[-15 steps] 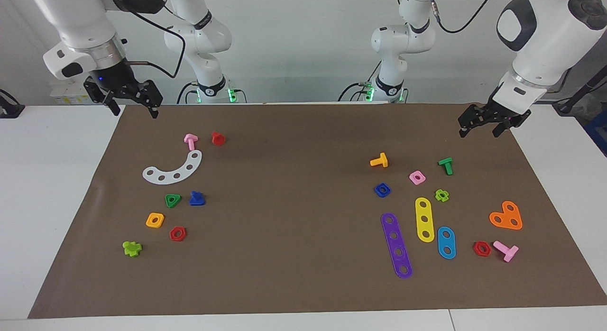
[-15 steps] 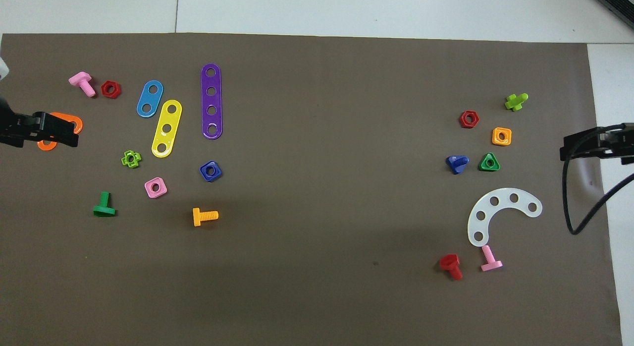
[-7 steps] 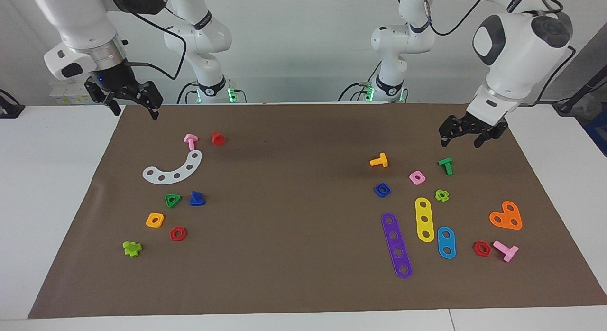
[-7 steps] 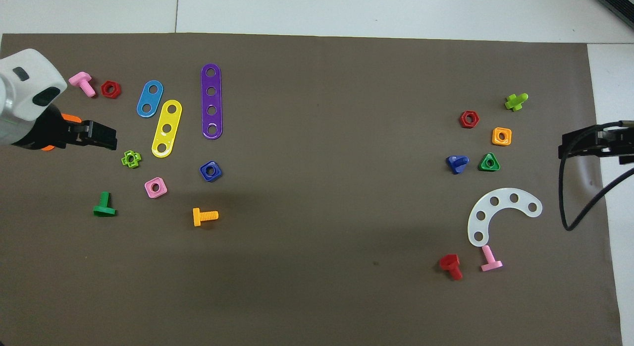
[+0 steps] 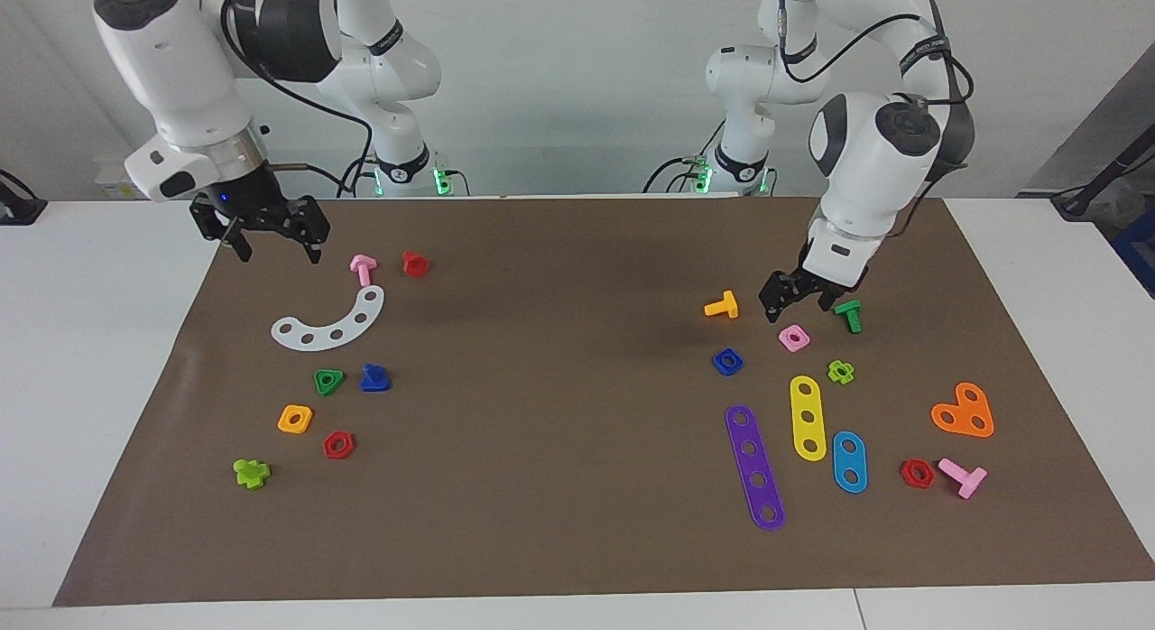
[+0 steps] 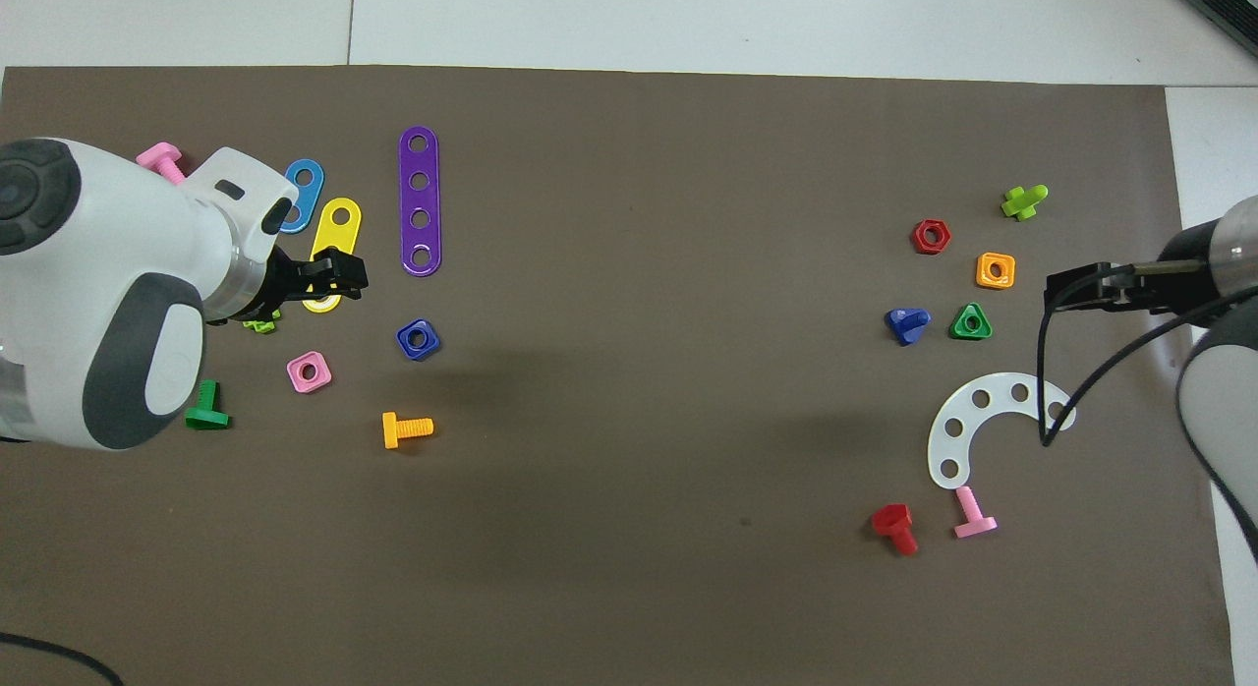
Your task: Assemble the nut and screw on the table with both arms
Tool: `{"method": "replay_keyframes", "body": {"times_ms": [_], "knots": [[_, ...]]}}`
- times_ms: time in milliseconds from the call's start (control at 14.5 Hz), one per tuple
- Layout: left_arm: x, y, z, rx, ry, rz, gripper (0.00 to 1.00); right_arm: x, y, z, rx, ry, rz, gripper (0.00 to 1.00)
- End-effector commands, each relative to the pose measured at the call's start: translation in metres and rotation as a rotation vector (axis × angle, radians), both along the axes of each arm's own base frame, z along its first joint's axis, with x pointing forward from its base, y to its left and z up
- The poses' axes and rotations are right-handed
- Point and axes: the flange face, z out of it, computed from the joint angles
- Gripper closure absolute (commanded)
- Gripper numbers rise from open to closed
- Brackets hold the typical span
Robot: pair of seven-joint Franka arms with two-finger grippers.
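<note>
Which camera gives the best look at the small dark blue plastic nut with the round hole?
The overhead view: the small dark blue plastic nut lies unobstructed, its rounded-square outline and centre hole seen nearly straight down. The facing view also shows it clearly, but more obliquely.

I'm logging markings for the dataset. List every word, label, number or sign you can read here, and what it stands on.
None can be read.
The arm bases carry small marks on their dark collars, too small to read.
The toy parts and the mat bear no text.
</note>
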Motion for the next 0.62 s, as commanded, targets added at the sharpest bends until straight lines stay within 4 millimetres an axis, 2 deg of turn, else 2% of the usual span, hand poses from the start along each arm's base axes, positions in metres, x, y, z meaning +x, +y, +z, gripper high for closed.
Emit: {"method": "replay_keyframes", "body": {"times_ms": [0,69,206,412,550], "knots": [[-0.007,-0.013,-0.016,-0.037,-0.039,0.208,0.00,0.015,0.023,-0.052,0.028,-0.011,0.082,0.00],[-0.007,-0.015,-0.021,-0.051,-0.059,0.269,0.00,0.022,0.026,-0.072,0.032,-0.004,0.089,0.00],[-0.013,-0.020,-0.039,-0.049,-0.054,0.272,0.00,0.031,0.029,-0.110,0.049,0.001,0.133,0.00],[-0.011,-0.022,-0.072,-0.042,-0.042,0.278,0.00,0.034,0.028,-0.166,0.058,-0.048,0.167,0.03],[-0.017,-0.035,-0.099,-0.048,-0.054,0.276,0.00,0.034,0.029,-0.191,0.053,-0.063,0.174,0.06]]}}
